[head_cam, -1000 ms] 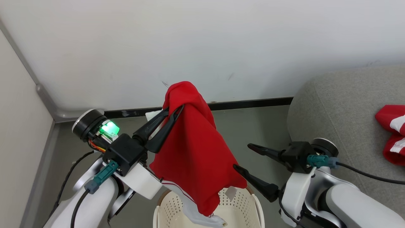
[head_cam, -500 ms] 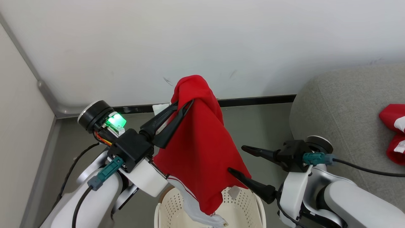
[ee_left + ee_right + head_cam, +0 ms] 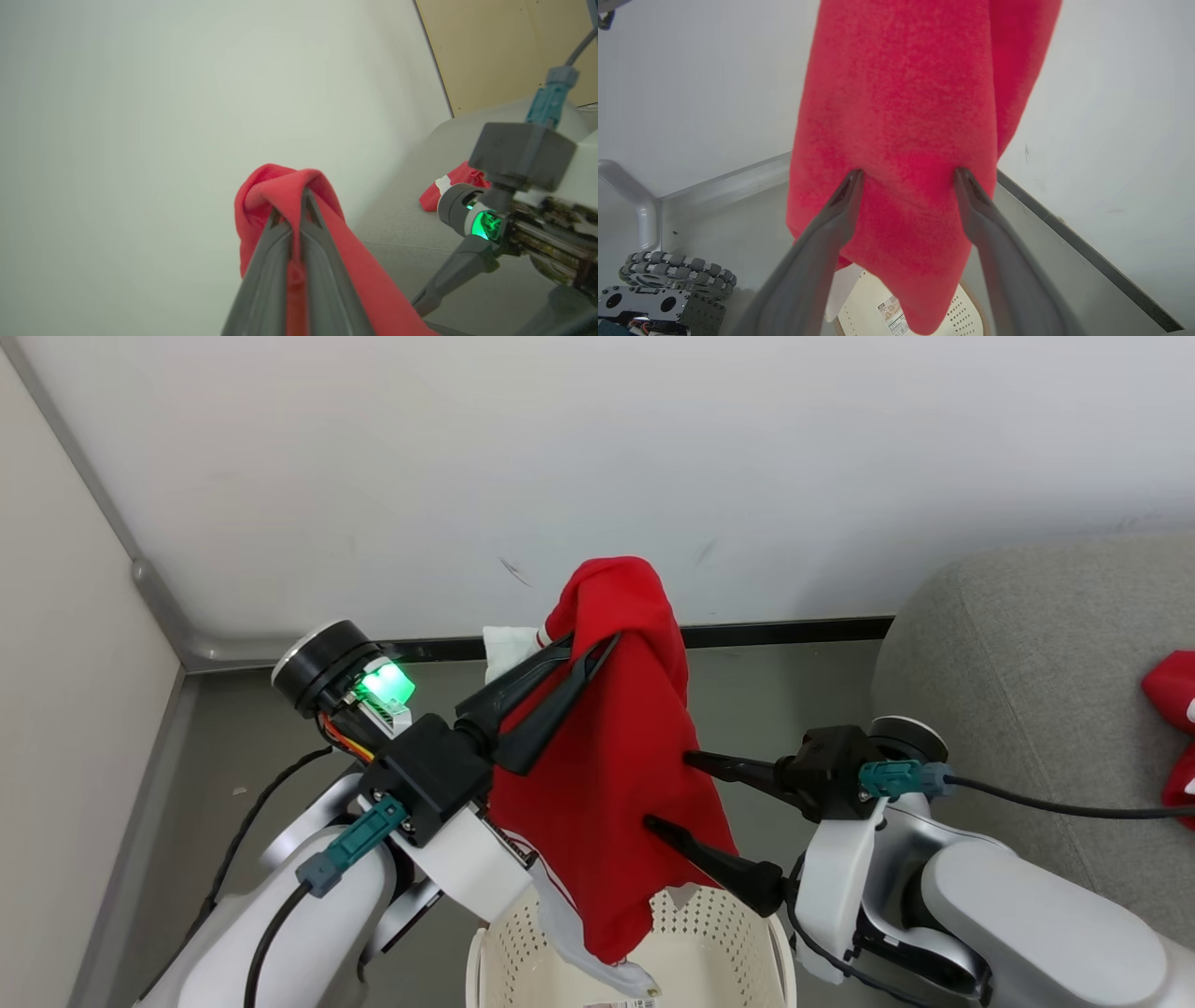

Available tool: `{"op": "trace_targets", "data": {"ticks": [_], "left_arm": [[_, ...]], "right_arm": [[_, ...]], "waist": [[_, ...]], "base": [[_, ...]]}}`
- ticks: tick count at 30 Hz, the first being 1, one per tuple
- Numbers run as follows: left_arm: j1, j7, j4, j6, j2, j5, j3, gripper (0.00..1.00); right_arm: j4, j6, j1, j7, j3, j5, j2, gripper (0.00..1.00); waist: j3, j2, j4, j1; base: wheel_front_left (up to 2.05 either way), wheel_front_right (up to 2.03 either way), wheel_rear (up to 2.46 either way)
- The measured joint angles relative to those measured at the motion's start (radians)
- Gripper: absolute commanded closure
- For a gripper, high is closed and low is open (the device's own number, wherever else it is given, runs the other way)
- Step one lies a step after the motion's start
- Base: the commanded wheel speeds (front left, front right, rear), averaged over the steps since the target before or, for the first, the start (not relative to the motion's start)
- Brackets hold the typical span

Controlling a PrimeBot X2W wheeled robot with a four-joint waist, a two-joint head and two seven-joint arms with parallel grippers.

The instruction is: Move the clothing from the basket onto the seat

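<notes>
Now the bright red soft garment (image 3: 607,775) hangs over the cream perforated plastic basket (image 3: 724,933), with bare grey floor (image 3: 794,691) between it and the rounded edge of the light grey fabric sofa (image 3: 1008,663); another red garment (image 3: 1174,709) rests on that sofa. Since a second ago the right gripper (image 3: 668,790) has neared the cloth: its wide-spread fingers (image 3: 831,224) both touch it without gripping, while the left gripper (image 3: 597,642) stays clenched on the top fold.

**Right gripper (image 3: 667,789) meets hanging garment (image 3: 607,775)**

The right gripper has moved left. Both of its fingertips now touch the red cloth, where the upper one stood clear before. The left gripper (image 3: 596,640) has carried the garment's top slightly toward the sofa (image 3: 1027,644). The camera has also shifted a little.
</notes>
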Motion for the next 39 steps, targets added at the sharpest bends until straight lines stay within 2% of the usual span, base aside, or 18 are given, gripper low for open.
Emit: {"op": "trace_targets", "data": {"ticks": [17,18,20,21,22,24,27,28,35,39], "left_arm": [[-0.015,0.006,0.006,-0.005,-0.031,-0.032,-0.058,1.0],[-0.015,0.006,0.007,-0.005,-0.032,-0.032,-0.059,1.0],[-0.015,0.007,0.009,-0.005,-0.032,-0.033,-0.061,1.0],[-0.015,0.007,0.01,-0.005,-0.032,-0.035,-0.063,1.0],[-0.015,0.007,0.013,-0.005,-0.032,-0.041,-0.064,1.0],[-0.015,0.007,0.017,-0.005,-0.032,-0.042,-0.066,1.0],[-0.015,0.007,0.023,-0.005,-0.032,-0.052,-0.066,1.0],[-0.015,0.007,0.027,-0.005,-0.032,-0.058,-0.065,1.0],[-0.015,0.016,0.071,-0.005,-0.015,-0.077,-0.043,1.0],[-0.013,0.016,0.097,-0.004,-0.004,-0.09,-0.025,1.0]], "right_arm": [[0.124,0.0,-0.091,-0.086,0.128,0.034,0.079,0.0],[0.134,0.0,-0.094,-0.094,0.13,0.034,0.084,0.02],[0.146,0.0,-0.106,-0.113,0.14,0.034,0.095,0.22],[0.152,0.0,-0.111,-0.122,0.144,0.034,0.1,0.5],[0.166,0.0,-0.122,-0.139,0.156,0.034,0.111,0.52],[0.177,0.0,-0.13,-0.158,0.17,0.034,0.119,0.65],[0.188,0.0,-0.135,-0.187,0.191,0.034,0.13,0.95],[0.193,0.0,-0.139,-0.196,0.199,0.034,0.131,1.0],[0.203,0.0,-0.149,-0.251,0.25,0.04,0.119,1.0],[0.207,0.0,-0.145,-0.3,0.234,0.066,0.09,1.0]], "waist": [[-0.01,0.0,0.043,0.0],[-0.011,0.0,0.045,0.0],[-0.012,0.0,0.048,-0.0001],[-0.013,0.0,0.049,0.0],[-0.014,0.0,0.05,0.0],[-0.014,0.0,0.051,0.0],[-0.014,0.0,0.05,0.0],[-0.013,0.0,0.05,0.0],[-0.01,0.0,0.038,0.0],[-0.01,0.0,0.025,0.0]], "base": [[0.0,0.0,0.0],[0.0,0.0,0.0],[0.0,0.0,0.0],[0.0,0.0,0.0],[0.0,0.0,0.0],[0.0,0.0,0.0],[0.0,0.0,0.0],[0.0,0.0,0.0],[0.0,0.0,0.0],[0.0,0.0,0.0]]}}
